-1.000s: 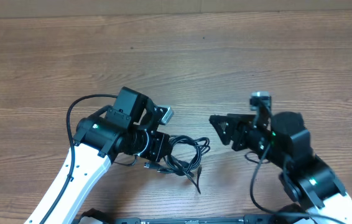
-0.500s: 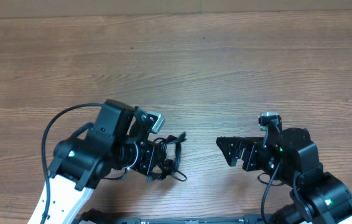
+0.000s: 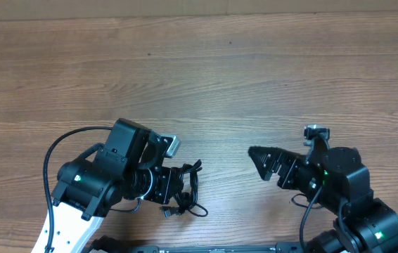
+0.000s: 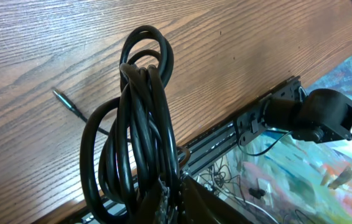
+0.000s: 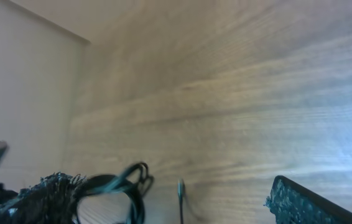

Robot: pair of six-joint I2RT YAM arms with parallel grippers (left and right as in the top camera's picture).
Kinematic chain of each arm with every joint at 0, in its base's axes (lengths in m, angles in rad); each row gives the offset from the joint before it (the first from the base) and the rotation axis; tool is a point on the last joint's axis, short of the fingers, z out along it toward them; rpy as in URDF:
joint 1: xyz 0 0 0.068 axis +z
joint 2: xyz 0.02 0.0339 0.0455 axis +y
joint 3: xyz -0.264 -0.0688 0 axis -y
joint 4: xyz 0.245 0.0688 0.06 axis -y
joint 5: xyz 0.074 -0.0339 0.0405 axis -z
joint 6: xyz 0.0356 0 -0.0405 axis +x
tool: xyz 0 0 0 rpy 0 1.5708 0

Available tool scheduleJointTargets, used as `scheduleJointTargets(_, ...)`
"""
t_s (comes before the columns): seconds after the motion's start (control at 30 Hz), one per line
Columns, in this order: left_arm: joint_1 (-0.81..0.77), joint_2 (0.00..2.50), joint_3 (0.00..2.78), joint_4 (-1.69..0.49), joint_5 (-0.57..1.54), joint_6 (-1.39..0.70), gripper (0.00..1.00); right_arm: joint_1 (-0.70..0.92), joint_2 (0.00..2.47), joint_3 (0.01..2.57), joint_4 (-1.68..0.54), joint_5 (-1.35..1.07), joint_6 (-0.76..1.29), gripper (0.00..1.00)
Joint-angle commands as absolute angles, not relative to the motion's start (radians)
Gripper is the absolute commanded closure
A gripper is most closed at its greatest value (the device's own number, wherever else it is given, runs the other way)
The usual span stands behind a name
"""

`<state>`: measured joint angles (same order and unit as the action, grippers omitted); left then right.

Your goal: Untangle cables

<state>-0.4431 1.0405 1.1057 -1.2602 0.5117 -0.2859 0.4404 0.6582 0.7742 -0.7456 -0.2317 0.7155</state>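
The cables are thin black cords looped together in one bundle. My left gripper is shut on the bundle near the table's front edge. In the left wrist view the loops stick out from the jaws over the wood, and one thin plug end hangs in the air. My right gripper is open and empty, to the right of the bundle and apart from it. The right wrist view shows its two fingers spread wide, with the bundle and a plug end beyond them, blurred.
The wooden table stretches away at the back. A black metal rail runs along the table's front edge. The left arm's own thick black wire arcs beside its wrist.
My left gripper has pulled back left and toward the front edge with the bundle, and the spread loops have gathered against it. My right gripper has drawn back to the right.
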Motion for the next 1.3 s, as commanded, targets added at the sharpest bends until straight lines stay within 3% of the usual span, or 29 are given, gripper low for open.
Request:
scheduleJointTargets(0.0,-0.439,1.029,1.116,-1.246,0.532,-0.319,0.96,0.441,0.653,0.805,-0.713,-0.215,0.741,0.0)
scheduleJointTargets(0.27,-0.438,1.03,1.116,-1.168,0.544,-0.345,0.96,0.443,0.653,0.805,-0.678,-0.248,0.716,0.0)
scheduleJointTargets(0.43,-0.438,1.034,1.116,-1.11,0.544,-0.36,0.96,0.445,0.654,0.805,-0.8,-0.298,0.656,0.24)
scheduleJointTargets(0.5,-0.438,1.034,1.116,-1.099,0.544,-0.36,0.96,0.445,0.657,0.805,-0.847,-0.305,0.666,0.28)
scheduleJointTargets(0.9,-0.438,1.034,1.116,-0.976,0.639,-0.381,0.96,0.445,0.701,0.804,-0.85,-0.421,0.685,0.32)
scheduleJointTargets(1.27,-0.439,1.034,1.116,-0.884,0.818,-0.25,0.96,0.446,0.753,0.804,-0.788,-0.422,0.684,0.3)
